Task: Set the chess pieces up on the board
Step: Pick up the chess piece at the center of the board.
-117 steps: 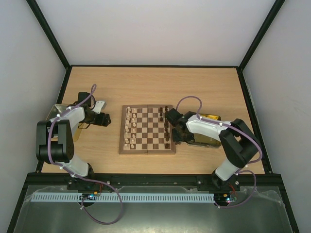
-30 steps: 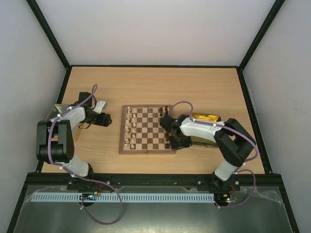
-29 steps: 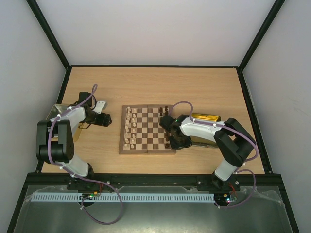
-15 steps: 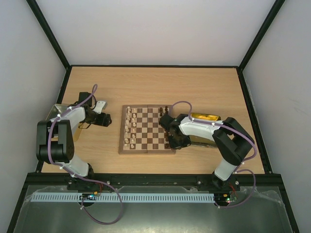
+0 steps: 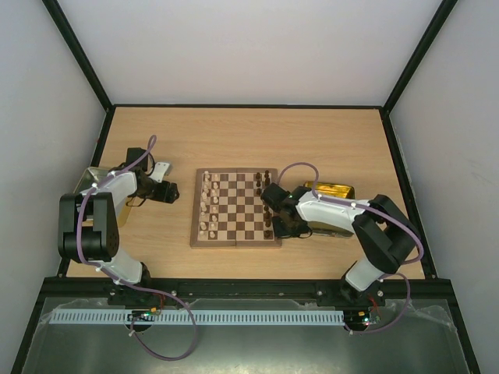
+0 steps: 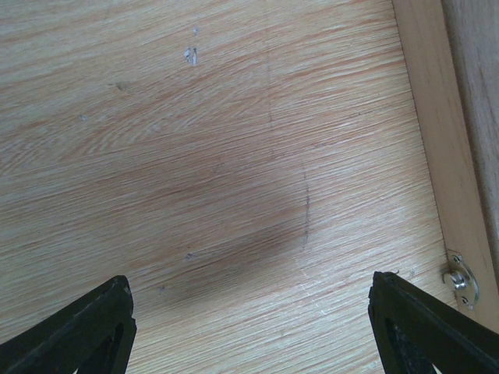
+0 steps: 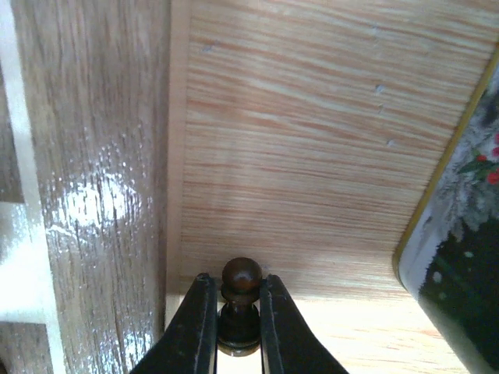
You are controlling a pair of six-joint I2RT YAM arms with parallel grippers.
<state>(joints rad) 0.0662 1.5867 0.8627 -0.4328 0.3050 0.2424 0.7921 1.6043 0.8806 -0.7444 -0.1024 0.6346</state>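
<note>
Right wrist view: the right gripper [image 7: 238,312] is pinching a dark pawn [image 7: 241,278] upright between nearly closed fingers, over the board [image 7: 93,156] border's outer edge. Bare bench [image 7: 312,117] is lying beyond, and a gold-rimmed tray [image 7: 456,257] is sitting near on the right.

Left wrist view: the left gripper [image 6: 249,315] is hanging spread wide and empty over the bench, the board's border running along the right.

Top view: the right arm is reaching low from the near edge to the board's right side. The left arm is folding back toward the left edge, beside a tin [image 5: 88,181]. Cream pieces [image 5: 207,204] are lining the board's left columns, dark pieces [image 5: 267,212] its right.
</note>
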